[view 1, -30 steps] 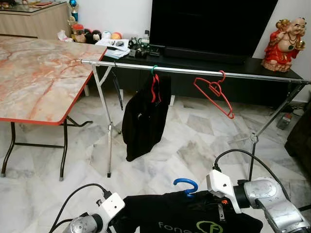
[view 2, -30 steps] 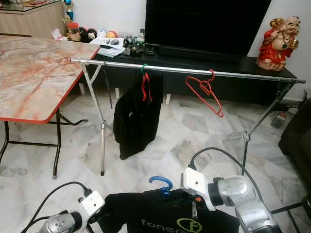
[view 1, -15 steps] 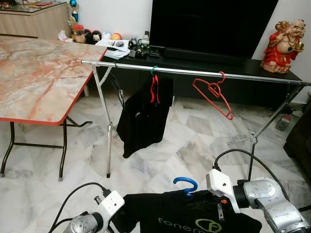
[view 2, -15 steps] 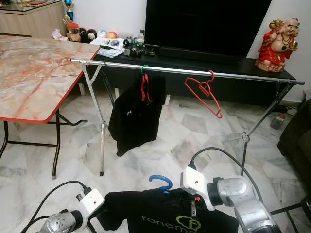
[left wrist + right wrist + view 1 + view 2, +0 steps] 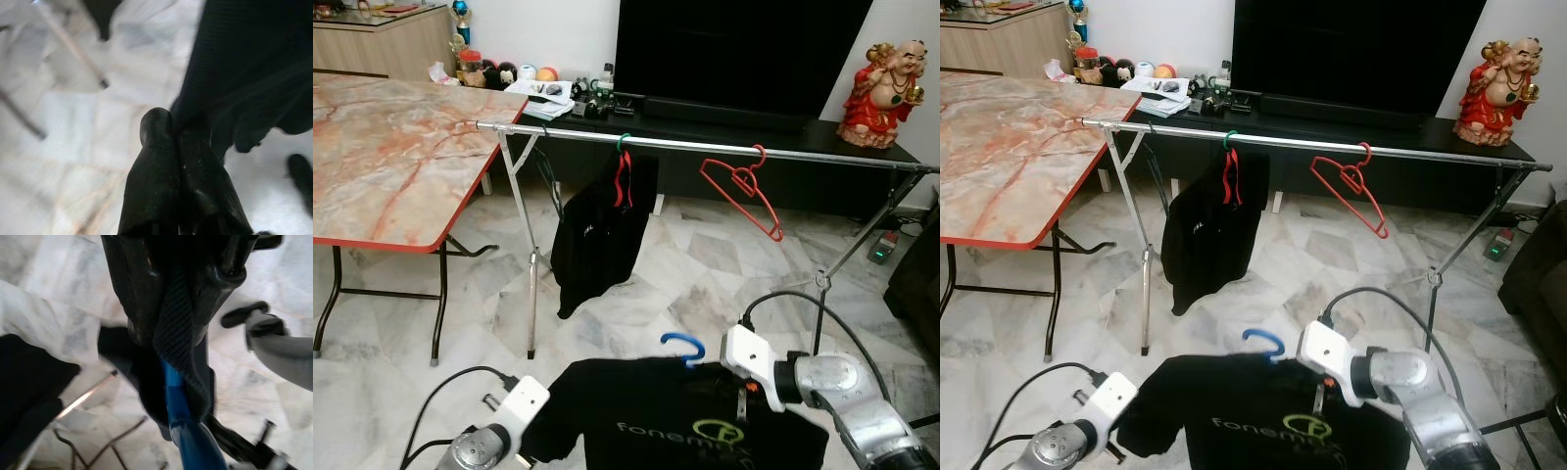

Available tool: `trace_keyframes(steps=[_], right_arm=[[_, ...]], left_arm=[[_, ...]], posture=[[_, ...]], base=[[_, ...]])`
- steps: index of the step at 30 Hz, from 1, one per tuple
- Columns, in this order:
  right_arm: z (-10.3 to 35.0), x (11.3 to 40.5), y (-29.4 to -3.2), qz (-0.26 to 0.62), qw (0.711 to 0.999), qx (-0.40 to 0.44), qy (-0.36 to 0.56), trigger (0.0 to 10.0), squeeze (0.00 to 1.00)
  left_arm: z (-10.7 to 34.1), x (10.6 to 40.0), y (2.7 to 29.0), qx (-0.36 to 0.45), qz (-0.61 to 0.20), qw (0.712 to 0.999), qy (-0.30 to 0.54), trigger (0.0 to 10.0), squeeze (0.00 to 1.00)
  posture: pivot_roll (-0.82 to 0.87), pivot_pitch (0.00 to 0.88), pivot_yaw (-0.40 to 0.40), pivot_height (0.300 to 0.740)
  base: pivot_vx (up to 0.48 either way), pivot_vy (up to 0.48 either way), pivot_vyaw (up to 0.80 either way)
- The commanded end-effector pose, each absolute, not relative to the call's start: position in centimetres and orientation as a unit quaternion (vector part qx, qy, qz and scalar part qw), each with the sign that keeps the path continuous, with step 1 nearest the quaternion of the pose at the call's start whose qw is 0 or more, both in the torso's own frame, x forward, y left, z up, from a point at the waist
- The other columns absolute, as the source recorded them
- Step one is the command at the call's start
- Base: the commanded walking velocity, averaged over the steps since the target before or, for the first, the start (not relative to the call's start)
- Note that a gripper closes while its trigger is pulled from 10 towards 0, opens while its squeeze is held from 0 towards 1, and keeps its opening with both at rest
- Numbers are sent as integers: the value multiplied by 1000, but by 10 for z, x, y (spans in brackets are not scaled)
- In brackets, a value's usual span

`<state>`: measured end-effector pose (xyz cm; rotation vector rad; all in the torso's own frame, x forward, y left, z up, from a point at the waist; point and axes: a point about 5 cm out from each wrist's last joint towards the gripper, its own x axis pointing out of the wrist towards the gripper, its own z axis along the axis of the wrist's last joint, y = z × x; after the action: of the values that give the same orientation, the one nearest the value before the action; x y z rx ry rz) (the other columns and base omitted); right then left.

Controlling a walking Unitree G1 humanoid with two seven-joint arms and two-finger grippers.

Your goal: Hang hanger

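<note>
A blue hanger [image 5: 683, 346] carries a black t-shirt [image 5: 656, 411] with a green logo, held low in front of me above the marble floor. My right gripper [image 5: 168, 347] is shut on the blue hanger's neck and the shirt collar, just right of the hook. My left gripper [image 5: 168, 129] is shut at the shirt's left sleeve edge. Further off runs a silver clothes rail [image 5: 705, 147]. On the rail hang another black shirt [image 5: 602, 230] on a green-hooked hanger and an empty red hanger [image 5: 741, 191].
A marble-topped folding table [image 5: 391, 157] stands at the left, close to the rail's left end. Behind the rail are a black TV console [image 5: 724, 127] and a red statue [image 5: 886, 83]. A dark sofa edge [image 5: 915, 284] is at the right.
The blue hanger and its shirt have moved a little toward the rail and the shirt now hangs more spread out. The black shirt on the rail has swayed.
</note>
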<state>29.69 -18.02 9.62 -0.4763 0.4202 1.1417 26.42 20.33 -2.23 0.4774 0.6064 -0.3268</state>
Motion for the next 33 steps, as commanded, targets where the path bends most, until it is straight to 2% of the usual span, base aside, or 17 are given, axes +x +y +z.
trace_keyframes(steps=[1, 4, 7, 8, 10, 11, 13, 14, 20, 23, 28, 29, 30, 31, 32, 33], right_arm=[[103, 305, -194, 489, 816, -241, 191, 10000, 0], [103, 318, -202, 418, 845, -272, 193, 10000, 0], [108, 329, -205, 359, 879, -256, 182, 10000, 0], [115, 337, -208, 314, 907, -225, 167, 10000, 0], [121, 343, -209, 281, 929, -190, 151, 10000, 0], [121, 343, -209, 281, 929, -190, 151, 10000, 0], [130, 350, -212, 244, 951, -142, 127, 10000, 0], [135, 355, -215, 213, 966, -92, 114, 10000, 0], [136, 359, -213, 201, 972, -48, 115, 10000, 0], [117, 358, -212, 181, 962, -113, 168, 10000, 0], [110, 355, -201, 219, 951, -117, 184, 10000, 0], [107, 352, -195, 253, 939, -130, 192, 10000, 0], [102, 349, -189, 282, 926, -146, 202, 10000, 0], [99, 347, -186, 300, 918, -156, 209, 10000, 0], [96, 344, -184, 320, 907, -172, 214, 10000, 0], [94, 342, -183, 331, 900, -181, 218, 10000, 0]], left_arm=[[-26, 260, 220, 245, -113, 904, 331, 0, 0], [-32, 252, 233, 266, -89, 883, 376, 0, 0], [-38, 245, 233, 267, -103, 869, 404, 0, 0], [-42, 240, 233, 271, -114, 858, 422, 0, 0], [-45, 236, 233, 277, -124, 845, 439, 0, 0], [-45, 236, 233, 277, -124, 845, 439, 0, 0], [-49, 232, 229, 285, -155, 826, 461, 0, 0], [-50, 231, 225, 292, -184, 812, 470, 0, 0], [-47, 236, 220, 295, -204, 810, 464, 0, 0], [-39, 249, 206, 261, -242, 816, 456, 0, 0], [-31, 259, 195, 257, -285, 818, 428, 0, 0], [-29, 262, 192, 262, -290, 821, 417, 1725, 0], [-26, 265, 191, 268, -289, 825, 406, 10000, 0], [-25, 267, 191, 271, -287, 828, 398, 10000, 0], [-24, 268, 191, 272, -286, 831, 392, 10000, 1000], [-23, 269, 190, 272, -287, 832, 389, 10000, 1000]], posture=[[57, 0, -116, 740], [58, 0, -116, 740], [61, 0, -118, 740], [63, 0, -117, 740], [61, 0, -116, 740], [61, 0, -116, 740], [62, 0, -118, 740], [63, 0, -118, 740], [62, 0, -120, 740], [69, 0, -124, 740], [71, 0, -124, 740], [71, 0, -124, 740], [69, 0, -126, 740], [68, 0, -126, 740], [66, 0, -125, 740], [69, 0, -126, 740]], base=[[0, 0, 0], [0, 0, 0], [0, 0, 0], [0, 0, 0], [0, 0, 0], [0, 0, 0], [0, 0, 0], [0, 0, 0], [0, 0, 0], [0, 0, 0], [0, 0, 0], [0, 0, 0], [0, 0, 0], [0, 0, 0], [0, 0, 0], [0, 0, 0]])
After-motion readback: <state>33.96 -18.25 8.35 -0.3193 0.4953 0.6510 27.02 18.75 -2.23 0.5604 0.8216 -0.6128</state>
